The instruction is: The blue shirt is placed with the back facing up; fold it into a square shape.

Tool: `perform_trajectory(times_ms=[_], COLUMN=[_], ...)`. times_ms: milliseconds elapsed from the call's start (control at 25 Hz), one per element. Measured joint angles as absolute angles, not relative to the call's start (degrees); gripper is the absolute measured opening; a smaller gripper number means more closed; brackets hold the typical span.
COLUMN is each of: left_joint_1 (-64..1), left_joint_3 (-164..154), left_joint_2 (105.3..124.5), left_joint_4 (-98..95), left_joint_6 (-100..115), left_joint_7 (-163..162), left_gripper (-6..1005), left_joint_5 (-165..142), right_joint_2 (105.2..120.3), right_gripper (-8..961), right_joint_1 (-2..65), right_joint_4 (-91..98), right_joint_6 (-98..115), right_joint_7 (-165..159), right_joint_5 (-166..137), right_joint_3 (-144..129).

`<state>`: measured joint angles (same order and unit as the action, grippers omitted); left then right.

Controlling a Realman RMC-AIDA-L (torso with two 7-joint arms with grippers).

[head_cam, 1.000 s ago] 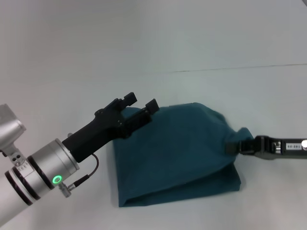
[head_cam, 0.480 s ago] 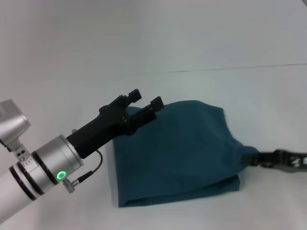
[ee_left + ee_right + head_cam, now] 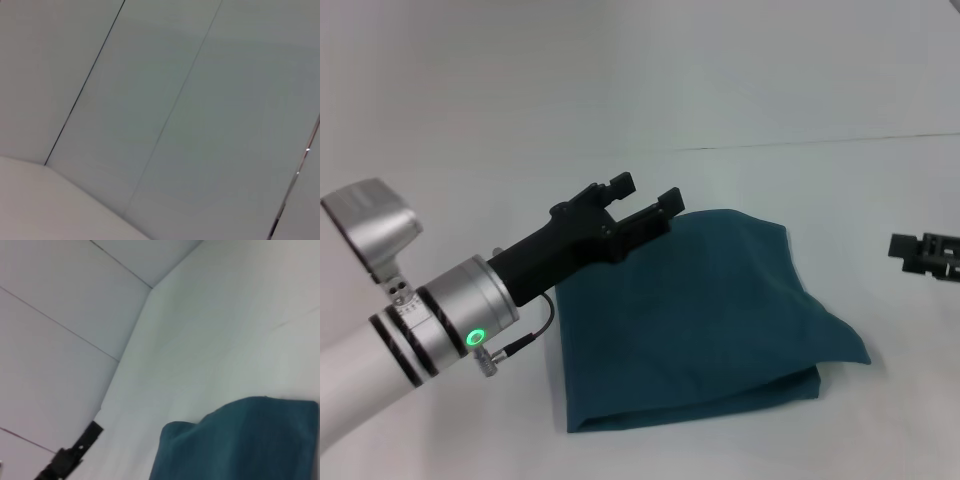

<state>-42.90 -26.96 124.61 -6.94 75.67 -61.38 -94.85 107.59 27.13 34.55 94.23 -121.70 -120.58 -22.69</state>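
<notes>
Head view: blue shirt (image 3: 700,320) lies folded; left gripper (image 3: 645,194) gapes empty at ten o'clock, right gripper (image 3: 923,250), finger state indiscernible, at three; next likely squaring edges

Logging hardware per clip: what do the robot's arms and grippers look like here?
The left arm is silver with black bands, a glowing green ring light and a thin black cable looping from a metal plug; a grey box sits on it. Its left gripper is matte black with two blocky prongs. Only the black right gripper shows at the edge.
</notes>
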Motion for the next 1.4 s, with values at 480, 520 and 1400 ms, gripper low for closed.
perform_trajectory(times_ms=[480,520,1400], left_joint_1=[-42.8,-42.6,-39.7], left_joint_3=[-25.2,-24.7,-21.3], left_joint_2=[124.56,124.53,124.37], left_joint_4=[-6.9,-7.1,-8.7], left_joint_6=[71.4,71.1,69.4], left_joint_7=[-60.3,-60.0,-59.1], left_gripper=[885,885,884], left_joint_5=[-94.2,-94.2,-94.2], right_joint_2=[111.66,112.05,117.08], right_gripper=[620,536,5], right_joint_1=[33.0,33.6,38.4], right_joint_4=[32.0,31.5,27.5], right_joint_6=[87.7,87.5,70.6], right_joint_7=[-117.8,-116.7,-108.9], right_joint_5=[-122.8,-122.8,-122.8], right_joint_3=[-32.2,-33.0,-53.6])
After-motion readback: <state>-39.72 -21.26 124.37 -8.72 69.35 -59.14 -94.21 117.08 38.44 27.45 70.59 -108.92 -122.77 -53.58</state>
